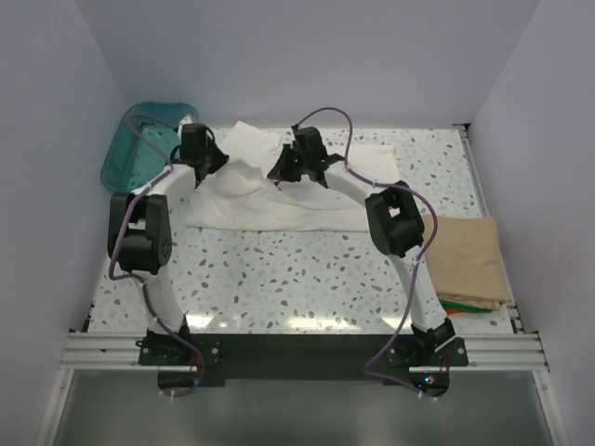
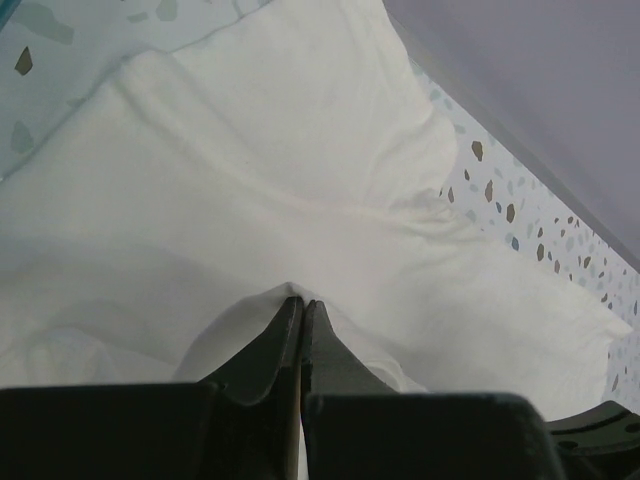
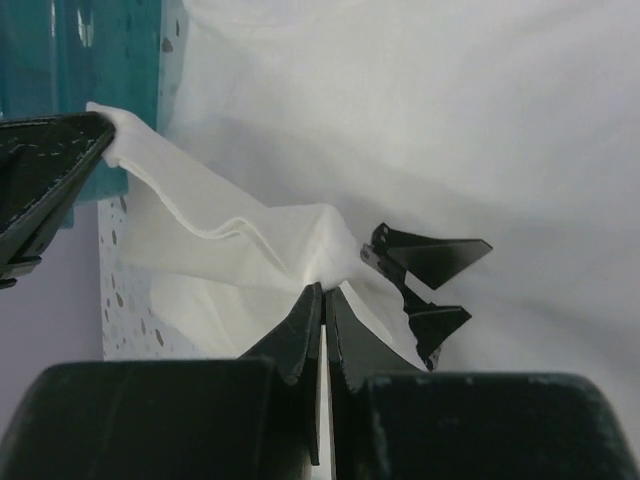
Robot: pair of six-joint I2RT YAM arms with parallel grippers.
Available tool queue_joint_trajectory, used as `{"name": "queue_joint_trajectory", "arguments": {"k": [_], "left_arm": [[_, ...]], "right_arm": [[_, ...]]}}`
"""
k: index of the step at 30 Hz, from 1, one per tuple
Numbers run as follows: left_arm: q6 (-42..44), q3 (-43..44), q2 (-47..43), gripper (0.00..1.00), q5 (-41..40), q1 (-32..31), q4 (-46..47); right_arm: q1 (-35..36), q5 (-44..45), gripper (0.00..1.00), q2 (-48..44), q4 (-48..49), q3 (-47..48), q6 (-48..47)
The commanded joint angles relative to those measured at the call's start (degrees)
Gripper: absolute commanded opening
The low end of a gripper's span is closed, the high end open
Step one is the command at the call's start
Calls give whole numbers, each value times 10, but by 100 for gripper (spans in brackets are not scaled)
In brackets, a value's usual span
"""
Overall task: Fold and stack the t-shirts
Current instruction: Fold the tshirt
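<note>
The off-white t-shirt [image 1: 270,209] is spread at the back of the counter [image 1: 307,279], its raised edge pinched at two spots. The left tool [image 2: 302,303] is closed on one fold and the right tool [image 3: 323,290] on another, presumably so the cloth can be carried over evenly. The pinches are shown by the wrist views and from above; the tan t-shirt [image 1: 469,255], laid folded at the right, is shown only from above.

Top view high behind the table [image 1: 307,269], facing down — wrist views close on the same off-white t-shirt [image 2: 300,180]
</note>
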Motion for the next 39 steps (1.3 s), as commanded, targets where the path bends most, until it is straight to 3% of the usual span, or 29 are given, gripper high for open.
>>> {"name": "queue_joint_trajectory", "arguments": {"k": [1,22,25,26,28,29,33,39], "left_arm": [[11,36,17,0,6,3,50],[-4,86,100,0,56,30,115],[2,91,108,17,78,36,136],[1,89,107,30,83,37,143],[-2,83,93,39,92,42,146],[-3,65,84,47,92,43,151],[-13,-6,12,54,86,44,167],[-55,-155,-114,49,55,41,158]], "right_arm": [[-3,-26,0,12,28,55,-18],[-29,-38,2,88,24,154,-46],[-34,-42,10,89,24,156,-48],[-35,-43,16,88,22,157,-51],[-42,-41,26,85,15,160,-57],[-45,-41,36,80,11,162,-59],[-60,-39,53,41,-14,147,-71],[-62,18,53,-113,-49,-21,-118]]}}
